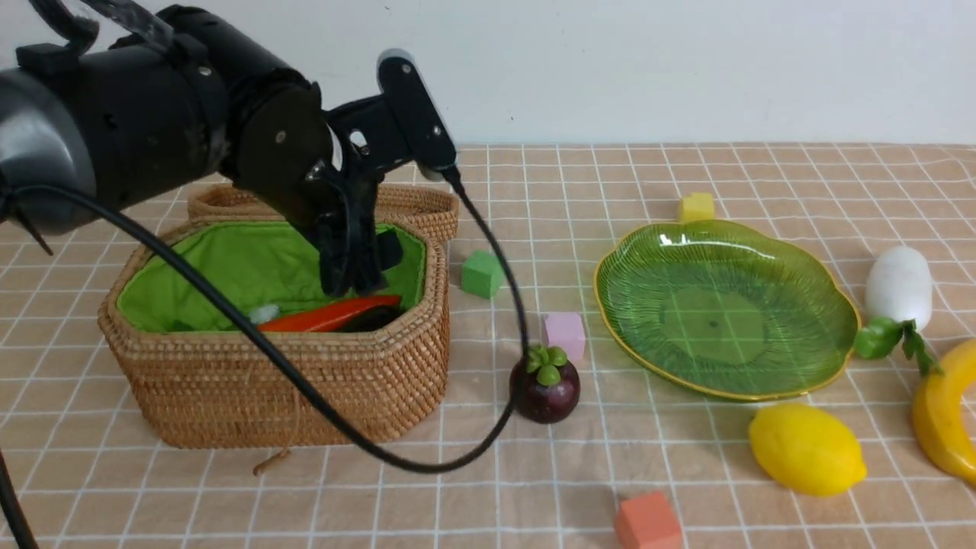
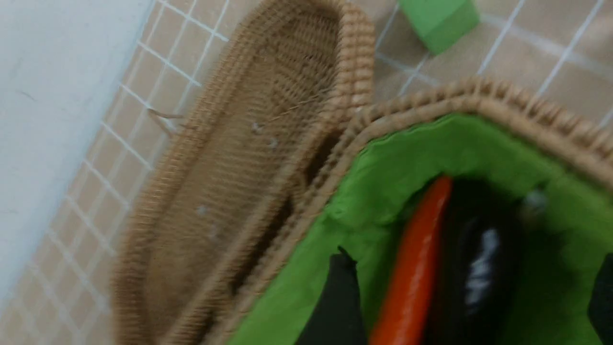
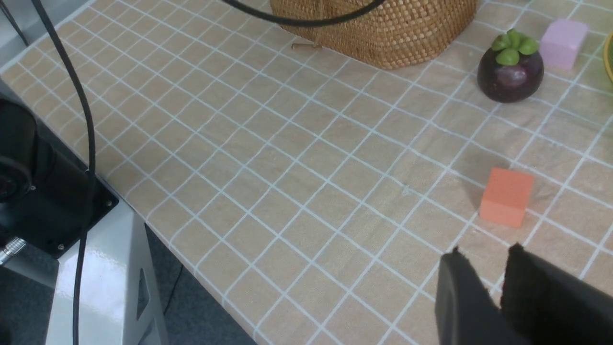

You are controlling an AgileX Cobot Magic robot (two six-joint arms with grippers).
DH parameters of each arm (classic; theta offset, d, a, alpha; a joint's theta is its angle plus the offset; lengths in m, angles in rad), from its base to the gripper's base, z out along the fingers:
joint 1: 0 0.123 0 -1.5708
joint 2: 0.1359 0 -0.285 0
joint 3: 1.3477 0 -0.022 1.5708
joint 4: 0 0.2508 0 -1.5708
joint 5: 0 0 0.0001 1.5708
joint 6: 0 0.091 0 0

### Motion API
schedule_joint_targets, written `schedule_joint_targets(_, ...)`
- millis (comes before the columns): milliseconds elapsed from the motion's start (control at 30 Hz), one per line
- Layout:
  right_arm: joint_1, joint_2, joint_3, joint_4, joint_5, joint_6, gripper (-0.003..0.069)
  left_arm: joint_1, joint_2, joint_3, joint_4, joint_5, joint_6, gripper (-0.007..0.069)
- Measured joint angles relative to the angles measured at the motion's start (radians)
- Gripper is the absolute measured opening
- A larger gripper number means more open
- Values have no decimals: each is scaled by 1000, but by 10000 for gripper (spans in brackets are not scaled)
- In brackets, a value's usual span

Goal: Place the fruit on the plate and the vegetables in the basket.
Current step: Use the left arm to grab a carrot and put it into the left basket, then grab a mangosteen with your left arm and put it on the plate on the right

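Orange carrot [image 1: 328, 314] and dark eggplant [image 1: 374, 319] are seen lying in the basket [image 1: 290, 396], between the widely spread, empty fingers [image 2: 340, 297] of the left gripper [image 1: 352, 286]; a release is judged in hand. The right gripper [image 3: 498, 292] is nearly closed on nothing. The radish [image 1: 900, 286] is found beside the bare plate [image 1: 724, 305], with banana [image 1: 942, 412], lemon [image 1: 807, 448] and mangosteen [image 1: 545, 389] on the cloth. Next, the mangosteen is to be gripped across its body.

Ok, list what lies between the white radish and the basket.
The plate lies across the line from the radish to the basket. Beyond it sit a pink cube and a green cube. The left gripper hangs in the basket's mouth.
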Motion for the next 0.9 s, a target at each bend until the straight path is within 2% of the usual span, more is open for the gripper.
schedule_joint_targets(100,0,0,0,-1,-10,0,161,-51,-23,0,-164,15,-160,507)
schedule_joint_targets(133,0,0,0,-1,-9,0,161,-56,-24,0,-175,16,-175,497)
schedule_joint_targets(167,0,0,0,-3,-13,0,162,-99,-24,-3,-250,31,-215,409)
schedule_joint_targets(200,0,0,0,-3,-14,0,162,-129,-17,-10,-283,51,-226,354)
schedule_joint_targets(233,0,0,0,-3,-14,0,162,-135,-17,-12,-288,57,-226,344)
schedule_joint_targets(267,0,0,0,-3,-15,1,163,-184,10,-40,-318,102,-238,274)
schedule_joint_targets(333,0,0,0,-3,-16,1,165,-233,71,-101,-332,187,-242,240)
schedule_joint_targets(400,0,0,0,-3,-16,1,167,-263,155,-183,-329,263,-241,257)
schedule_joint_targets(567,0,0,0,-3,15,1,171,-273,350,-360,-254,343,-209,417)
schedule_joint_targets(600,0,0,0,-3,18,1,171,-273,357,-365,-249,345,-209,426)
schedule_joint_targets(633,0,0,0,-3,41,1,173,-273,407,-406,-197,343,-209,503)
schedule_joint_targets(700,0,0,0,-3,66,1,172,-273,445,-430,-134,331,-220,576)
schedule_joint_targets(800,0,0,0,-3,80,1,172,-273,492,-439,-66,288,-240,631)
schedule_joint_targets(900,0,0,0,-3,85,1,172,-273,535,-439,-8,262,-245,638)
